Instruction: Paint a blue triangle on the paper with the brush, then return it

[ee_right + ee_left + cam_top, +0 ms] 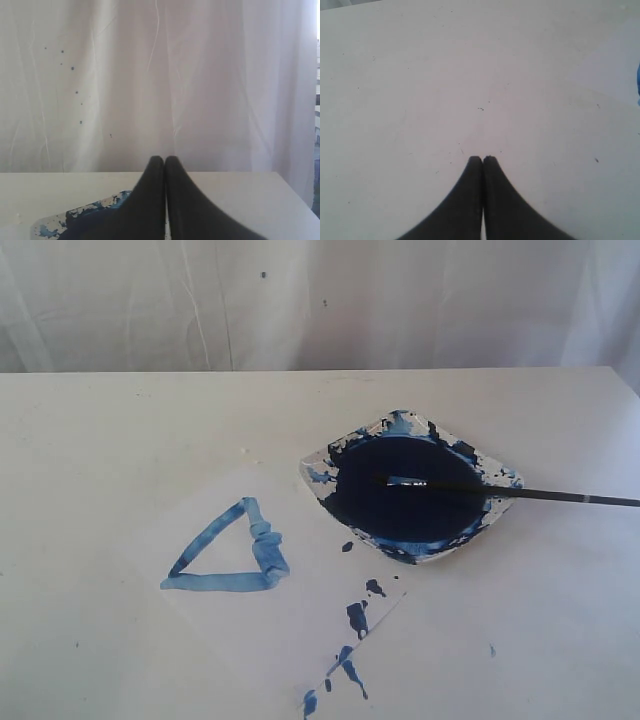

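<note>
Already the blue triangle sits finished on the paper, left of the paint dish. The brush lies across that dish, seemingly returned. The left gripper and right gripper have jaws pressed together, empty.

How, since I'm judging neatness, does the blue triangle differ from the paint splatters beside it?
The blue triangle is one closed outline; the splatters are separate blobs. The triangle's strokes are streaky and mostly light blue; the splatters are dark, solid blue. The triangle is far larger than any splatter. Both are blue paint.
</note>
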